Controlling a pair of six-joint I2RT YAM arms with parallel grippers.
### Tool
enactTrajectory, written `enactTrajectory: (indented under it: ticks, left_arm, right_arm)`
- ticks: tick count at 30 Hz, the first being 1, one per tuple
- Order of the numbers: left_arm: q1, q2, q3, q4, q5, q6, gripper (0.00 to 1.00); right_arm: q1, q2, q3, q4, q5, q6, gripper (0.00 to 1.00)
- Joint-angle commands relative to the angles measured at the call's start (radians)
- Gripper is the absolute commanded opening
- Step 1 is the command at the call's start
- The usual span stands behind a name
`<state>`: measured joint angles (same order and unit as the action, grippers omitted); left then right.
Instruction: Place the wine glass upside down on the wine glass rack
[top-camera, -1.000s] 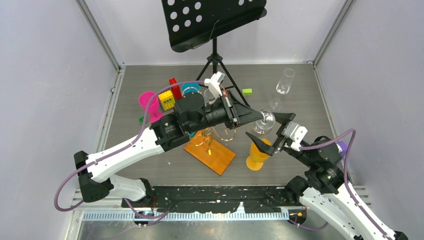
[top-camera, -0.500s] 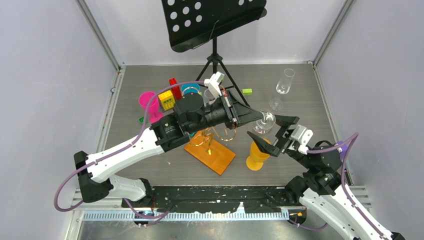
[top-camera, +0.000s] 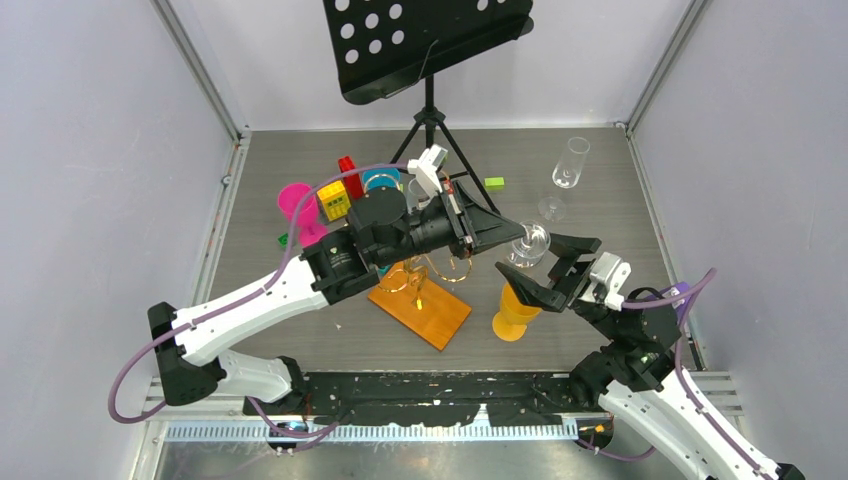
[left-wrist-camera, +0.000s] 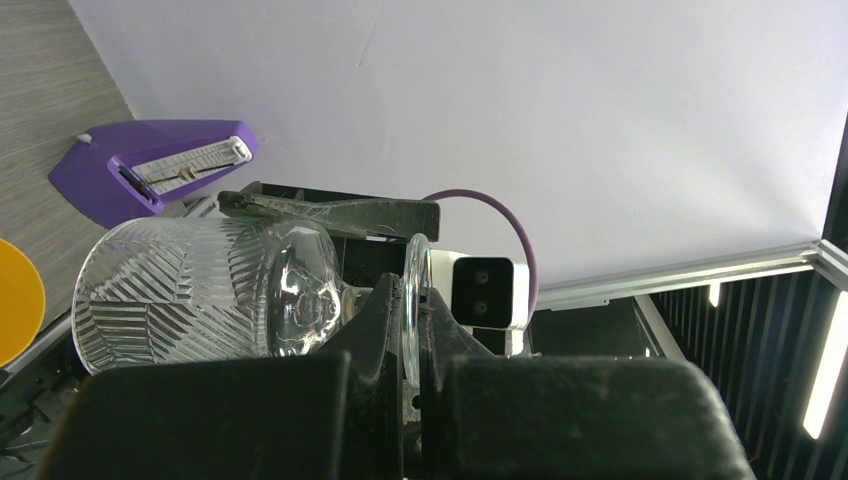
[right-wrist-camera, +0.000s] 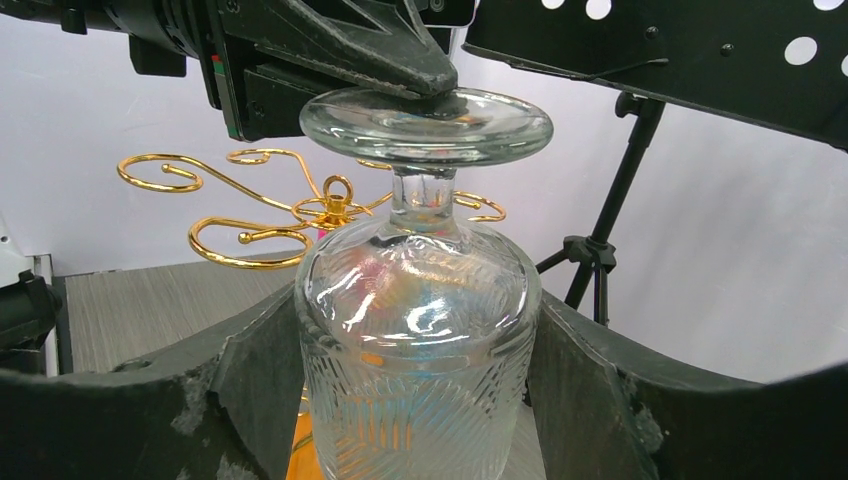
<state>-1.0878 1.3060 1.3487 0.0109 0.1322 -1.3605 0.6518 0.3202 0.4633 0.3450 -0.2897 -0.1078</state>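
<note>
The grey worktop (top-camera: 600, 190) carries a black music stand (top-camera: 430, 40) at the back and, nearer me, the gold wire rack (top-camera: 425, 310) on its orange base. The wine glass (right-wrist-camera: 420, 330) is not on the rack. It hangs in the air just to the rack's right, above a yellow cup (top-camera: 515, 312), between my two arms. The left gripper (top-camera: 512, 232) has its fingers (right-wrist-camera: 390, 55) pressed together on the rim of the glass's foot, so stem and bowl stick out beyond them. The right gripper (top-camera: 527, 255) has its fingers (right-wrist-camera: 250, 390) spread to either side of the bowl, very close. Whether they press the glass I cannot tell. I judge the glass stiff, brittle and slick, with most of its weight in the cut bowl, so a pinch on the thin foot alone could let it swing. The bowl's widest part looks the surer hold, squeezed gently, leaving the stem free for a loop.
</note>
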Motion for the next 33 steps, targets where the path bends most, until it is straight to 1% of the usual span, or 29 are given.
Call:
enactTrajectory:
  ticks: [1, 2, 3, 4, 5, 7, 9, 10, 13, 16, 19, 22, 25, 27, 30, 33]
  left_arm:
    - [0.006, -0.059, 0.0, 0.143, 0.005, -0.022, 0.0]
    - [0.006, -0.06, -0.007, 0.151, 0.003, -0.024, 0.0]
    - [0.007, -0.061, -0.012, 0.159, 0.004, -0.026, 0.0]
    - [0.01, -0.062, -0.019, 0.173, 0.005, -0.029, 0.0]
    - [0.012, -0.063, -0.026, 0.18, 0.006, -0.031, 0.06]
    - [0.017, -0.067, -0.037, 0.192, 0.007, -0.036, 0.21]
    - [0.022, -0.074, -0.049, 0.208, 0.007, -0.037, 0.37]
    - [0.025, -0.077, -0.052, 0.208, 0.006, -0.036, 0.43]
    - [0.039, -0.092, -0.061, 0.201, 0.006, -0.024, 0.58]
    - [0.051, -0.106, -0.067, 0.191, 0.004, -0.004, 0.65]
    - [0.07, -0.121, -0.042, 0.136, 0.03, 0.069, 0.68]
    - [0.091, -0.154, 0.006, -0.023, 0.03, 0.237, 0.69]
    - [0.093, -0.216, 0.059, -0.253, -0.082, 0.451, 0.69]
    - [0.093, -0.263, 0.067, -0.366, -0.187, 0.577, 0.69]
    - [0.093, -0.331, 0.058, -0.475, -0.322, 0.719, 0.68]
    - [0.094, -0.379, 0.05, -0.536, -0.391, 0.852, 0.67]
  right_arm:
    - [0.002, -0.013, 0.004, 0.065, 0.023, 0.013, 0.4]
    - [0.002, -0.018, 0.006, 0.064, 0.029, 0.012, 0.34]
    - [0.001, -0.02, 0.009, 0.06, 0.033, 0.01, 0.23]
    - [0.002, -0.027, 0.015, 0.052, 0.043, 0.008, 0.17]
    - [0.002, -0.031, 0.019, 0.046, 0.05, 0.004, 0.09]
    - [0.002, -0.043, 0.045, 0.015, 0.072, 0.0, 0.06]
    - [0.001, -0.047, 0.068, -0.019, 0.091, -0.007, 0.05]
    - [0.002, -0.048, 0.075, -0.046, 0.103, -0.008, 0.05]
    - [0.002, -0.049, 0.109, -0.1, 0.117, -0.015, 0.05]
    - [0.002, -0.05, 0.118, -0.136, 0.118, -0.014, 0.05]
    - [0.001, -0.054, 0.126, -0.169, 0.128, -0.005, 0.05]
    - [0.001, -0.049, 0.132, -0.2, 0.127, -0.003, 0.05]
    - [0.002, -0.038, 0.139, -0.235, 0.114, -0.01, 0.05]
    - [0.001, -0.029, 0.142, -0.251, 0.099, -0.016, 0.05]
    - [0.001, -0.013, 0.138, -0.264, 0.083, -0.016, 0.05]
    - [0.001, -0.003, 0.125, -0.266, 0.074, -0.016, 0.05]
